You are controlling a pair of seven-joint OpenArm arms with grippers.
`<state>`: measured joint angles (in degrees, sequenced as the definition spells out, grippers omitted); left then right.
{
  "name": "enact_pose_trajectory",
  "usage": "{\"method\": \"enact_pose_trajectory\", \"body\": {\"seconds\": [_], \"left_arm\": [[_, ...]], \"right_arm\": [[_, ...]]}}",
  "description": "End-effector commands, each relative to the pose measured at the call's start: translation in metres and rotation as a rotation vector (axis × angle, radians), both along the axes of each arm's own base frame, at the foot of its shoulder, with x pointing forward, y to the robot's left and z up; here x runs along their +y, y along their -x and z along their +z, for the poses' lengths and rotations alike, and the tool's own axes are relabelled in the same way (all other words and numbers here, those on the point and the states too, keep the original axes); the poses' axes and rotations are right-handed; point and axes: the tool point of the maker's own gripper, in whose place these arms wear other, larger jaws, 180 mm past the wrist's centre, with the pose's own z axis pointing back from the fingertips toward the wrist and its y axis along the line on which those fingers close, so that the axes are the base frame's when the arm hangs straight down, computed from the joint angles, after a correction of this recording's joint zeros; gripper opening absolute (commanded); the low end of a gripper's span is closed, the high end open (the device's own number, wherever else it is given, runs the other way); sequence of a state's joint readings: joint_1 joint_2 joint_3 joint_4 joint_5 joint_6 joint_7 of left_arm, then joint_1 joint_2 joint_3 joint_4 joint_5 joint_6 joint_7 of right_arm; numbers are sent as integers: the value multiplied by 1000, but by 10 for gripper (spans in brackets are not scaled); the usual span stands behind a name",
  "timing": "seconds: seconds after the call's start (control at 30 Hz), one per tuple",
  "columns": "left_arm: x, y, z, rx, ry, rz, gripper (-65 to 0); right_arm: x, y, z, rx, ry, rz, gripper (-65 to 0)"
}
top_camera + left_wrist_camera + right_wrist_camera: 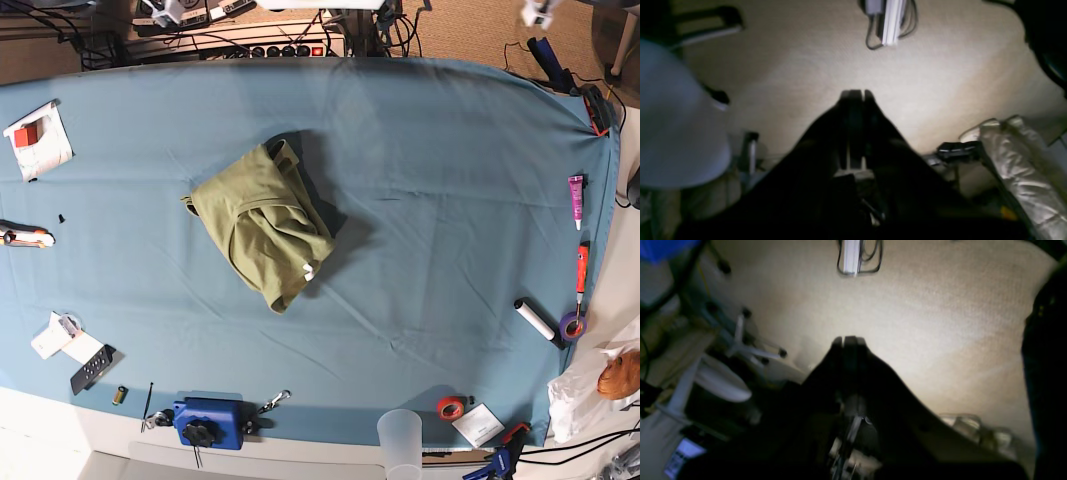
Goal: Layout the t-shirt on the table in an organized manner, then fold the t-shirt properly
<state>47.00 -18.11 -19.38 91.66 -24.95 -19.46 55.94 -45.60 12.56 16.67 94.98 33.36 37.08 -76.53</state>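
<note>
The olive-green t-shirt lies crumpled in a loose heap a little left of the middle of the teal table, with a small white tag showing near its lower right edge. Only the ends of both arms appear in the base view, at the top edge. In the left wrist view my left gripper is shut with nothing between its dark fingers, in front of a beige carpet. My right gripper is likewise shut and empty in the right wrist view, also against carpet. Neither wrist view shows the t-shirt or the table.
Small items line the table's borders: a white packet at the far left, a black remote, a blue device and a clear cup at the front edge, a red tape roll, a white cylinder and an orange pen at the right.
</note>
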Motion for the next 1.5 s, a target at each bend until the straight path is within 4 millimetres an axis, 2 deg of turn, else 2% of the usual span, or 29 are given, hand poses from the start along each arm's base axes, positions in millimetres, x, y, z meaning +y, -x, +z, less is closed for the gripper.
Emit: {"method": "enact_pose_trajectory", "body": {"seconds": [0.0, 0.17, 0.37, 0.57, 0.67, 0.83, 0.9, 1.1, 1.47], "left_arm": [[4, 15, -5, 47, -10, -25, -650], [-5, 36, -46, 122, -1, -59, -650], [-18, 28, -83, 107, 27, 9, -650], [-34, 0, -112, -53, 42, 137, -650], [-30, -1, -124, -115, -12, 160, -650], [-28, 7, -140, -132, -90, 180, -650], [-29, 6, -142, -129, -90, 187, -650], [-30, -2, -143, -148, -87, 223, -650], [-34, -3, -142, -163, -75, 226, -650]], "right_arm": [[-2, 4, -3, 13, 2, 10, -650], [7, 16, -40, 95, -10, 39, -650], [18, 25, -86, 143, -18, 89, -650], [28, 15, -120, 108, -30, 157, -650], [24, 7, -134, 66, 9, 200, -650], [4, -24, -159, -111, 173, 206, -650], [-1, -34, -164, -184, 222, 207, -650], [-8, -35, -170, -242, 333, 219, -650], [5, -36, -173, -258, 331, 203, -650]]}}
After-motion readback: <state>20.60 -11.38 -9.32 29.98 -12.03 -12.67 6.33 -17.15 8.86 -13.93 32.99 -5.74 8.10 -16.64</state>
